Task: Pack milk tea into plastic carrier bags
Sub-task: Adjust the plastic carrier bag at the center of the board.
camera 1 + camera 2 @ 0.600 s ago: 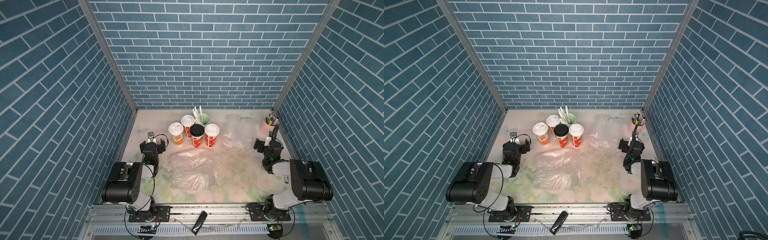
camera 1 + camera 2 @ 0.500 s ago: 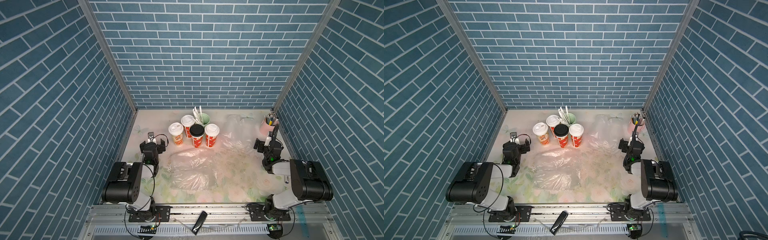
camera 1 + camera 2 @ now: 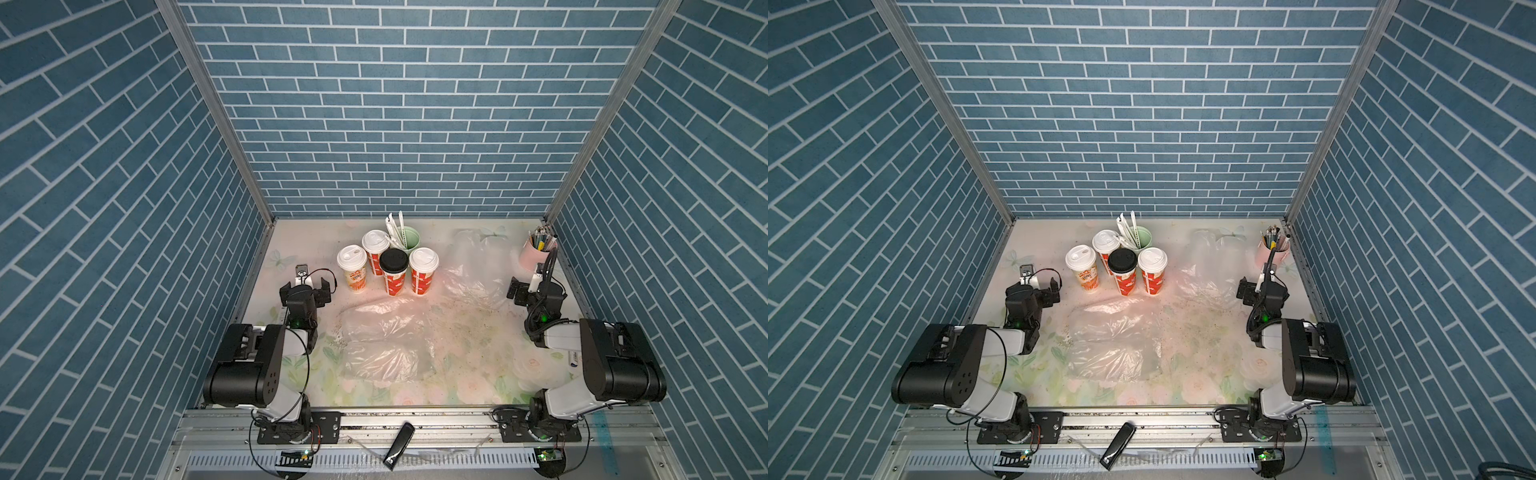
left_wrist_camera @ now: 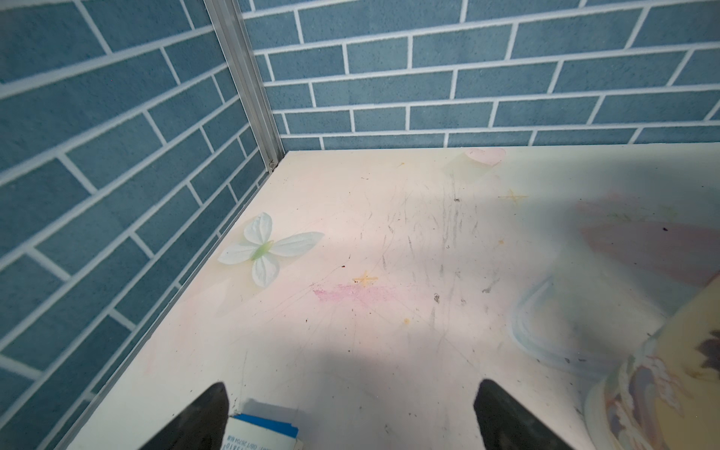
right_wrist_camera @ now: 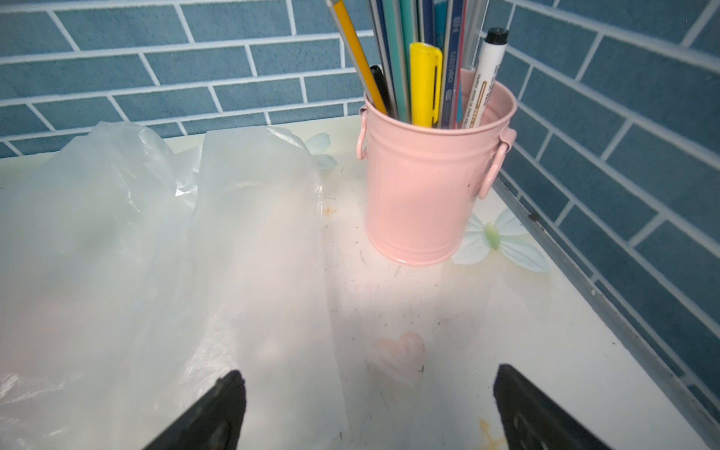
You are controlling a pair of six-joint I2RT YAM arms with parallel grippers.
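The left pincer (image 4: 352, 385) and right pincer (image 5: 368, 372) stand apart, empty. On the tabletop (image 3: 478, 357) the near bag (image 3: 380, 345) lies flat, the far bag (image 3: 473, 270) seemingly crumpled. At the back, four cups (image 3: 392, 270) stand unpacked: nothing done yet.

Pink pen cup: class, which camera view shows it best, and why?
The right wrist view: the pink pen cup stands close, pens distinct. Both top views show it small; the left wrist view misses it.

four cups (image 3: 394, 272) upright, clustered; near bag (image 3: 380, 345) flat; far bag (image 3: 469, 270) seemingly rumpled.
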